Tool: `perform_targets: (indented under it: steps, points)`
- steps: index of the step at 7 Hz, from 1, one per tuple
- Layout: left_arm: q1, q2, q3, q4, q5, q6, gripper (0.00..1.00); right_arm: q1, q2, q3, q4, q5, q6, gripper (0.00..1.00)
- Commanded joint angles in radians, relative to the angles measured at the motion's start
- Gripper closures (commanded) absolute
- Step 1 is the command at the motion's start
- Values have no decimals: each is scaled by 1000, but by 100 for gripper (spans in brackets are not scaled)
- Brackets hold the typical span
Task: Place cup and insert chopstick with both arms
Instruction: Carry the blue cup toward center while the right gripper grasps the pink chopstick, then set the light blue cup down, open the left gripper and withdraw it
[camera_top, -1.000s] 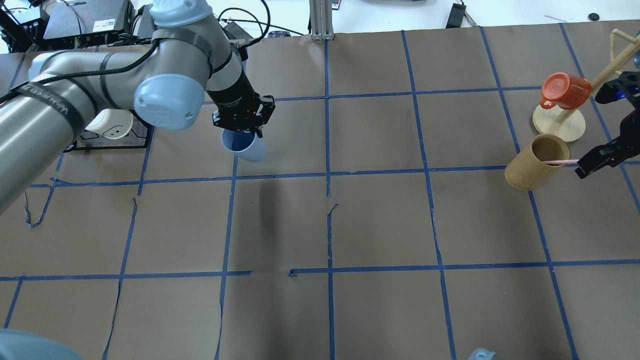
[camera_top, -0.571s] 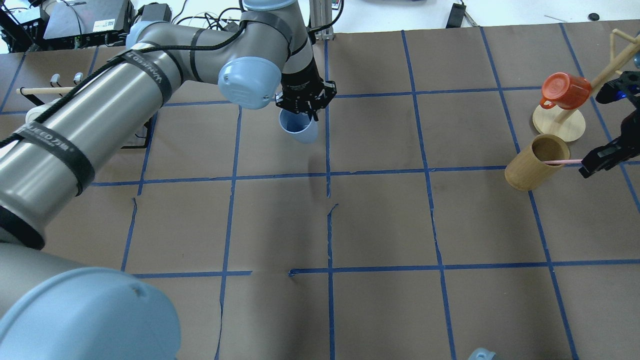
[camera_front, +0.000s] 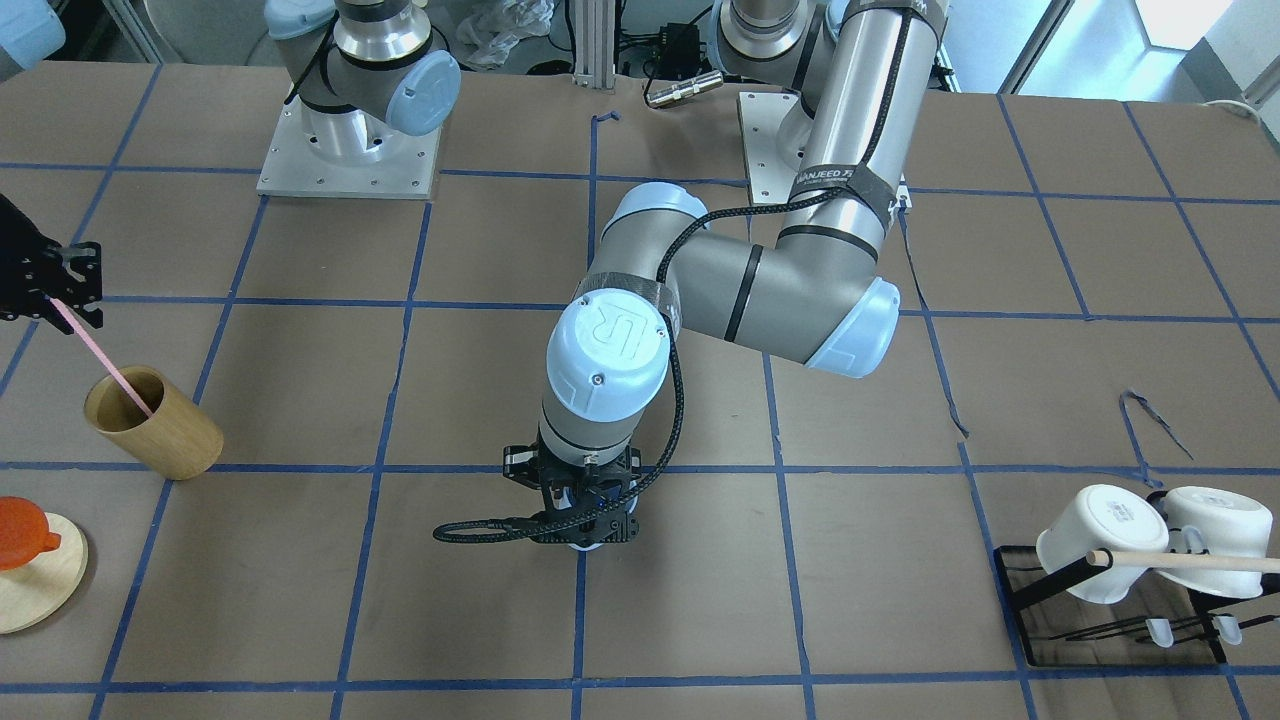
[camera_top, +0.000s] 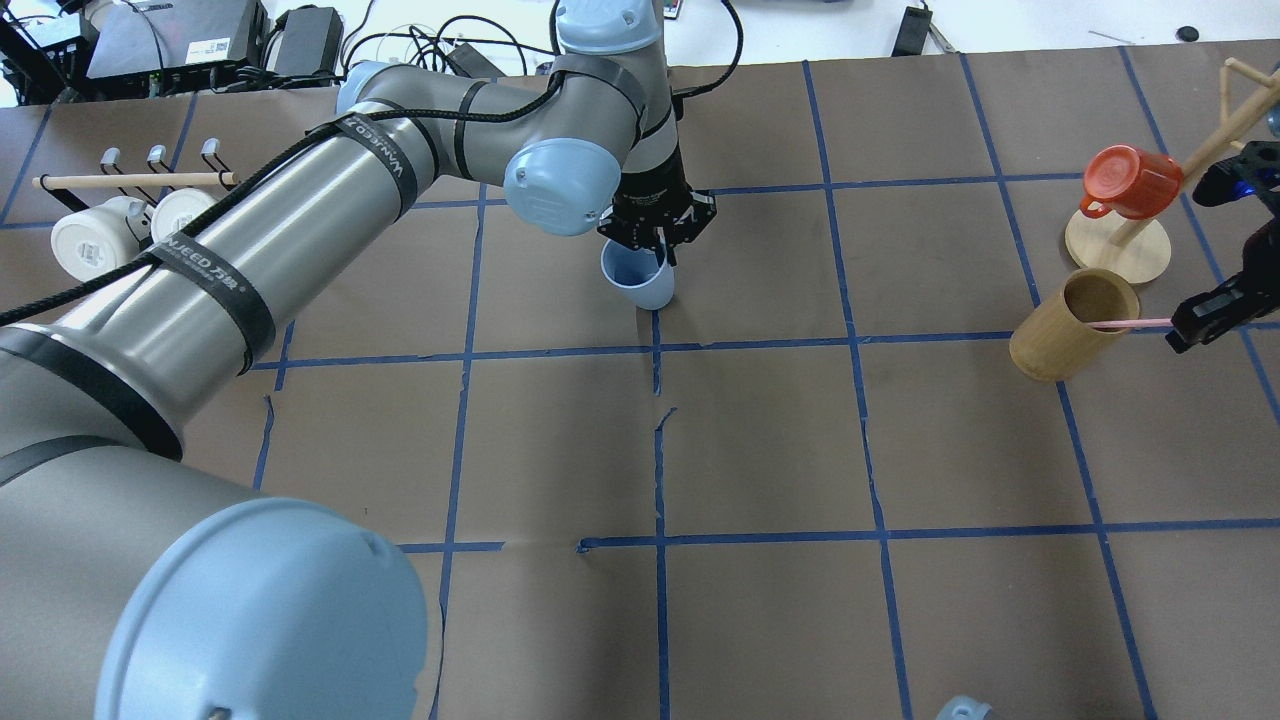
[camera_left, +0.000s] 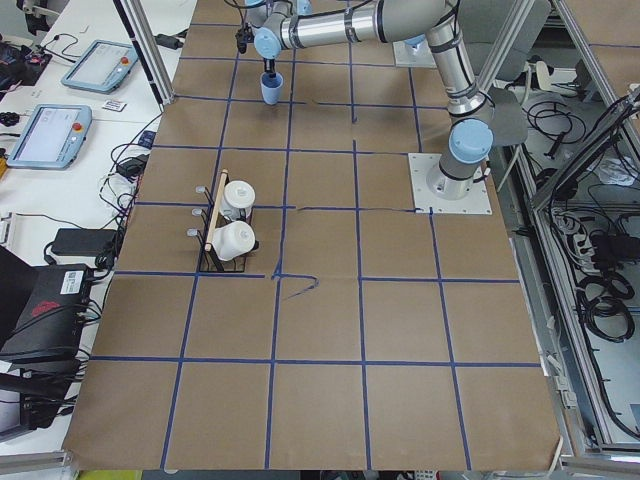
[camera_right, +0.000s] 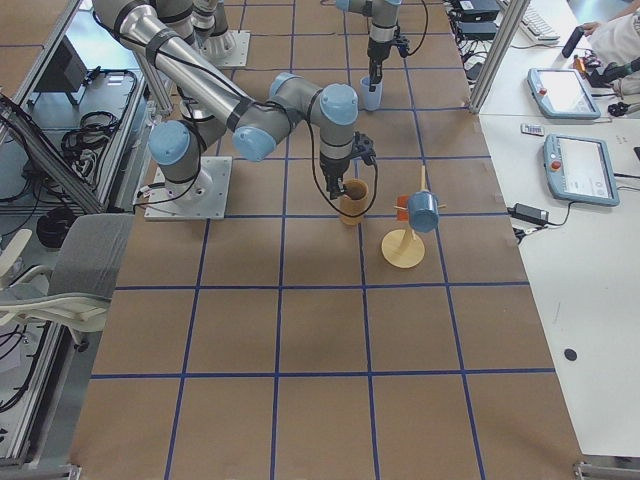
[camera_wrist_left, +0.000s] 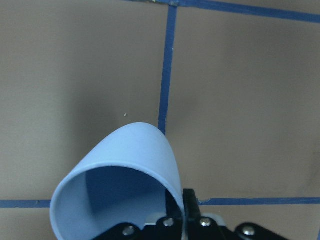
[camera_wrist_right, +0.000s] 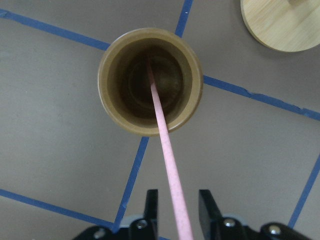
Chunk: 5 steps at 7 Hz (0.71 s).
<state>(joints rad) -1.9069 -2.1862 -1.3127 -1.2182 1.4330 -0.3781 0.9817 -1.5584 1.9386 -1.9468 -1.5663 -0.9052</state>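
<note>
Got the light-blue cup (camera_top: 645, 288) pinched by its rim in the left jaws, tilted, low over the mid worktop (camera_top: 760, 430), well apart from the pink chopstick (camera_wrist_right: 170, 165) slanting up out of the bamboo holder (camera_top: 1045, 352) between the right jaws, can't tell whether clamped or loose.

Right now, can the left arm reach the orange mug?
Probably not: the left gripper is shut on the blue cup, and the orange mug hangs far off, beside the right gripper.
</note>
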Motion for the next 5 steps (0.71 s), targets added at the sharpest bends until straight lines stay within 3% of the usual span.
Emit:
perform_targets:
  steps: [1,3,5]
  points:
    - [0,0,6,0,4,-8,0,0,0,-4,2,0,-1,81]
    - [64,45,44,-10,-29,48,0,0,-2,-20,2,0,-1,83]
    - [150,145,67,-102,-68,209,0,2,-3,-61,52,21,6,83]
